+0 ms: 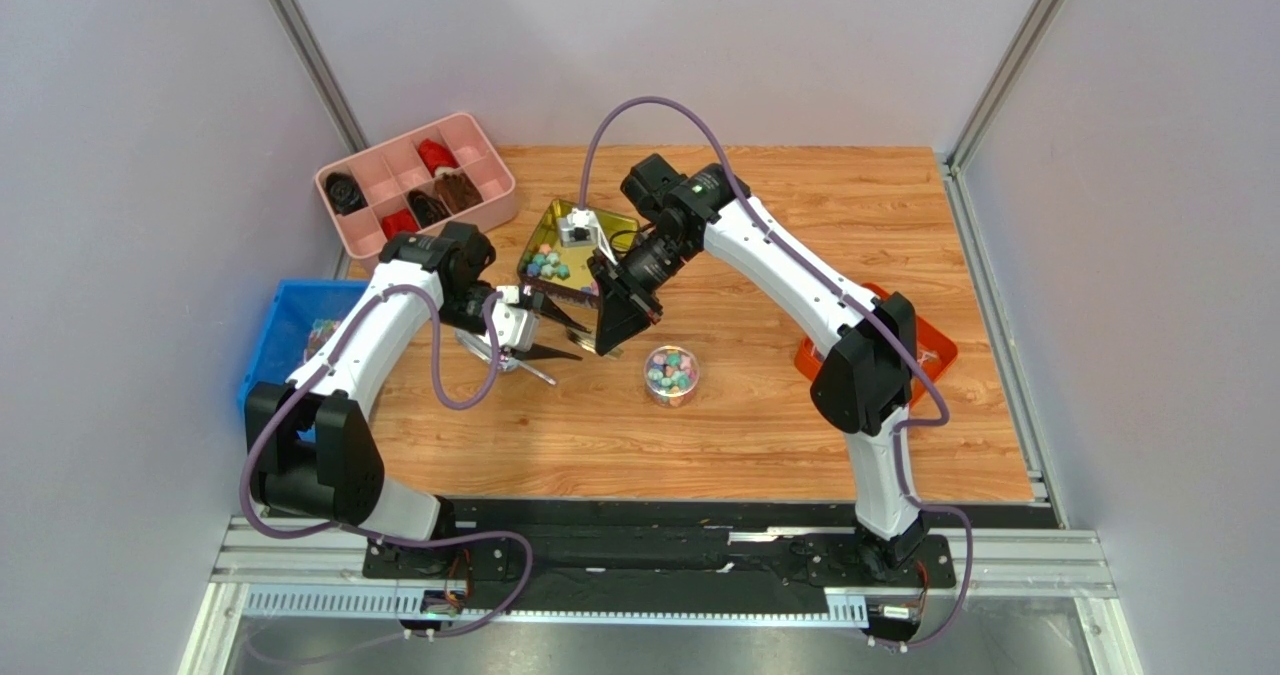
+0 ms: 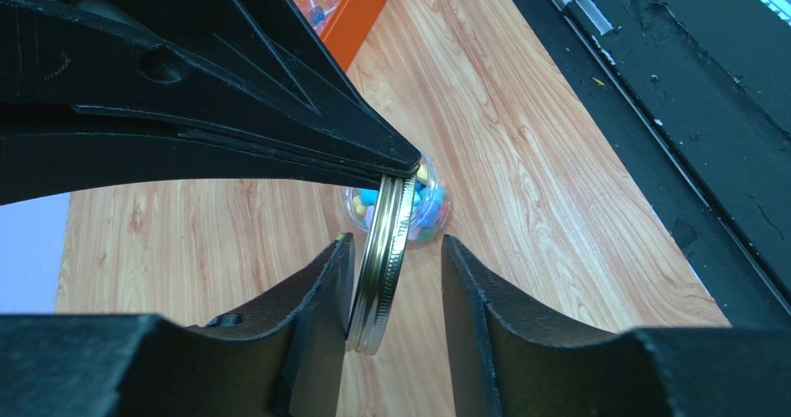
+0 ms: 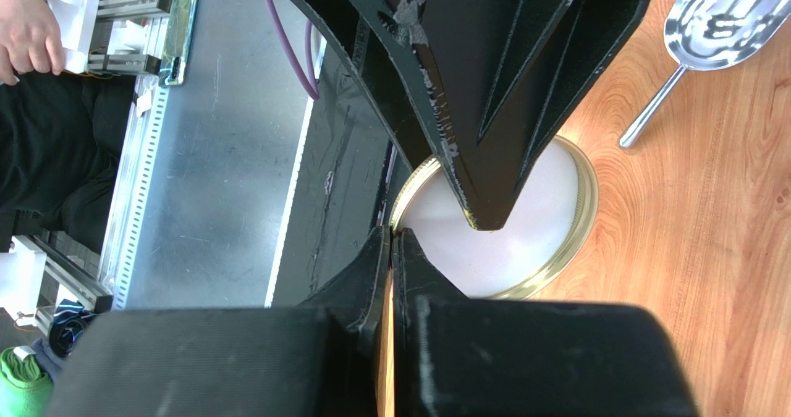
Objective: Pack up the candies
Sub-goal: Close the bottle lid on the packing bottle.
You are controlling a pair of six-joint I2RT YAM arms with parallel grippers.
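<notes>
Candies point(image 1: 670, 371): small pastel balls filling a clear jar point(image 1: 670, 378) that stands upright and uncovered on the wooden table point(image 1: 781, 413), near its middle. More lie loose in the gold tray point(image 1: 616, 230) farther back.
Lid point(image 2: 385, 250): gold-rimmed with a pale inner face, held on edge in the air between the two arms. It is apart from the jar, which the left wrist view shows behind it.
Right gripper point(image 3: 392, 241): fingers pressed together on the lid's rim, pinching it.
Left gripper point(image 2: 397, 246): jaws part-spread astride the lid. One finger point(image 2: 325, 287) lies against the lid's face and the other stands clear of it.
Scoop point(image 1: 489, 348): shiny metal, lying on the table just beside the left gripper.
Pink divided box point(image 1: 391, 147): at the back left corner, with dark red and brown pieces in its compartments.
Blue bin point(image 1: 278, 338): on the table's left edge, beside the left arm.
Orange tray point(image 1: 932, 348): at the table's right side, partly hidden by the right arm.
</notes>
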